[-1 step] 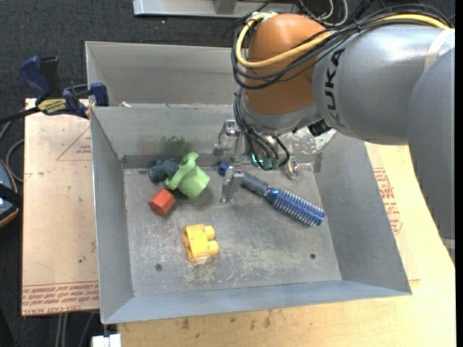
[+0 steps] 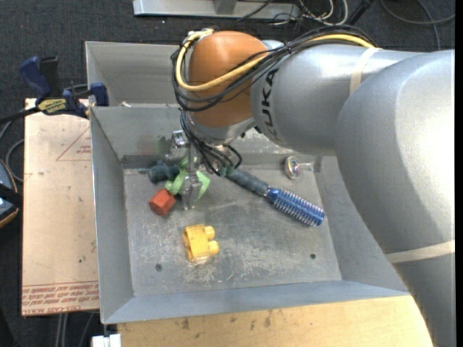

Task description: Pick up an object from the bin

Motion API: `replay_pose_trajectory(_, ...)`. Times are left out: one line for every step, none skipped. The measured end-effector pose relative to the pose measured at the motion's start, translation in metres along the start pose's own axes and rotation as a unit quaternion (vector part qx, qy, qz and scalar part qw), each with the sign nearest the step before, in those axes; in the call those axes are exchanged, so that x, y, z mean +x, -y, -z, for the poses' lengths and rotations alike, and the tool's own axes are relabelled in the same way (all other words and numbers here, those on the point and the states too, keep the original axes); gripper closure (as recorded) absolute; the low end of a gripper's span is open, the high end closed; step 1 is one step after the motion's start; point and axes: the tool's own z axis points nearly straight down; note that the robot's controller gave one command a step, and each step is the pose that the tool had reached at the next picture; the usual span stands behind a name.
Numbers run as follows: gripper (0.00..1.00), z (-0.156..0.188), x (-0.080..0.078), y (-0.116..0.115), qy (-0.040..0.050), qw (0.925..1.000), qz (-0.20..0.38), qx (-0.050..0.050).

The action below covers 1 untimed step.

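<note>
the one marking that can be read is dark block lettering (image 2: 265, 110) on the silver arm (image 2: 340, 100), above the gripper (image 2: 189, 194) and a little to its right, just beside the orange cover (image 2: 221, 71). it runs sideways down the housing, and the letters "uka" can be made out; its start is lost by the black cables (image 2: 289, 49).

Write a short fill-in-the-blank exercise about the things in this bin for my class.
1. The small cube-shaped block beside the claw is coloured ____.
2. The knobbed plastic brick lying alone near the front wall of the grey metal bin is ____.
3. The long-handled brush has ____ bristles.
Missing words: red, yellow, blue.
</note>
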Motion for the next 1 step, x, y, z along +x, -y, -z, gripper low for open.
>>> replay_pose_trajectory(0.00,-0.0563,-0.0033,0.0148,0.0069,0.9954,-0.095,0.001)
